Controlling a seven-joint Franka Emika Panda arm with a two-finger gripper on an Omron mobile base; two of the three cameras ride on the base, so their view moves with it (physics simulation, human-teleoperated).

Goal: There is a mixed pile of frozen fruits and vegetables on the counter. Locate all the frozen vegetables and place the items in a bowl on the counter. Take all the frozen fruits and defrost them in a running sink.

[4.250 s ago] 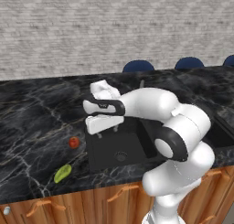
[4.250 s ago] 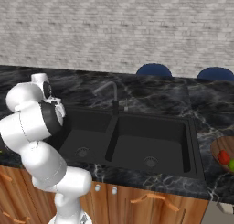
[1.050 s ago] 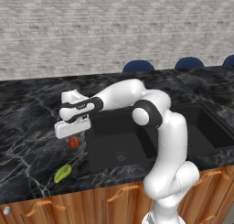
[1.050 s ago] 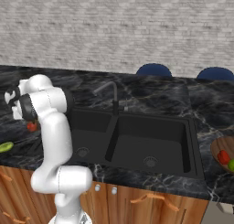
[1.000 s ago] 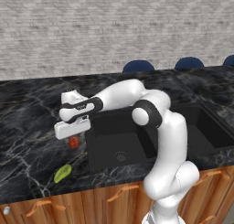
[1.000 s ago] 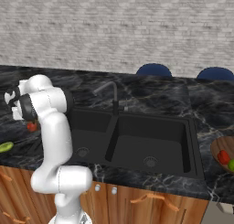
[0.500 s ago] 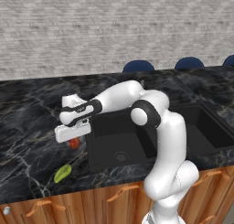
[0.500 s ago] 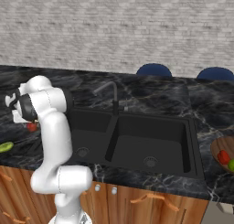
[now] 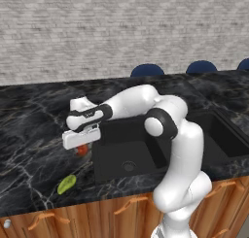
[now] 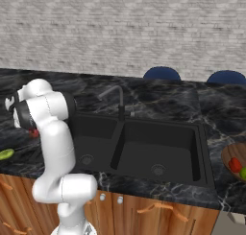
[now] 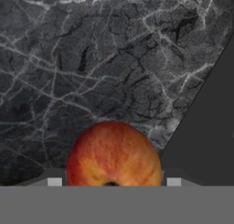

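The end effector (image 9: pixel 81 144) sat low on the black marble table (image 9: pixel 29 135), just left of the matte black double-basin sink (image 9: pixel 129 152). Its fingers had closed partway around the small round red-orange ball of fruit (image 11: pixel 113 154), which filled the space between them. The grip looked made, the lift just begun. At the far right, a wooden bowl (image 10: pixel 228 155) already held a red piece (image 10: pixel 234 165) and a green one (image 10: pixel 243 172). The elongated yellow-green piece (image 9: pixel 66 183) lay near the table's front edge, waiting. Both fruits had yet to reach the sink.

A kitchen — a black marble surface (image 9: pixel 34 130) over wooden cabinet fronts (image 10: pixel 163 215), a black double-basin sink (image 10: pixel 139 150) with slim faucet (image 10: pixel 115 100), and a grey brick wall (image 9: pixel 121 33) behind.
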